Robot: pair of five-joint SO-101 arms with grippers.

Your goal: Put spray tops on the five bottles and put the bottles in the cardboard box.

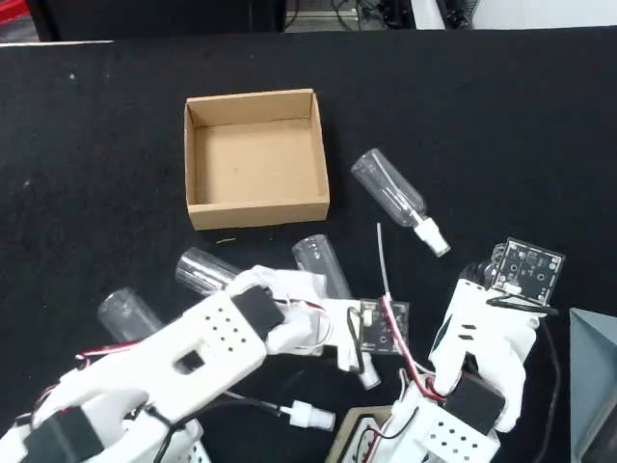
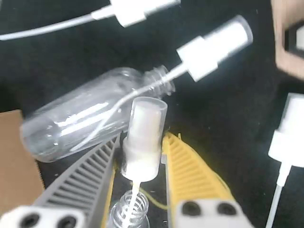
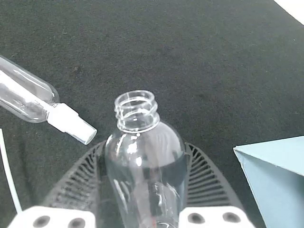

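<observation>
My left gripper (image 2: pixel 142 166) is shut on a white spray top (image 2: pixel 142 137); its tube runs down into a clear bottle's threaded neck (image 2: pixel 129 209). Just beyond lies another clear bottle (image 2: pixel 90 114) with a spray top (image 2: pixel 213 45) half pushed in. My right gripper (image 3: pixel 142 171) is shut on an uncapped clear bottle (image 3: pixel 142 152), neck pointing away. In the high view the open cardboard box (image 1: pixel 255 198) stands at the back with nothing in it. A capped bottle (image 1: pixel 393 196) lies to its right. Three bottles (image 1: pixel 321 262) (image 1: pixel 204 270) (image 1: pixel 125 313) lie by the left arm (image 1: pixel 193 357).
Loose spray tops lie around the left gripper (image 2: pixel 137 9) (image 2: pixel 289 137), one near the front edge (image 1: pixel 310 417). A blue-grey box corner (image 3: pixel 275 166) sits beside the right arm (image 1: pixel 482 357). Black cloth covers the table (image 1: pixel 482 116), bare at the back right.
</observation>
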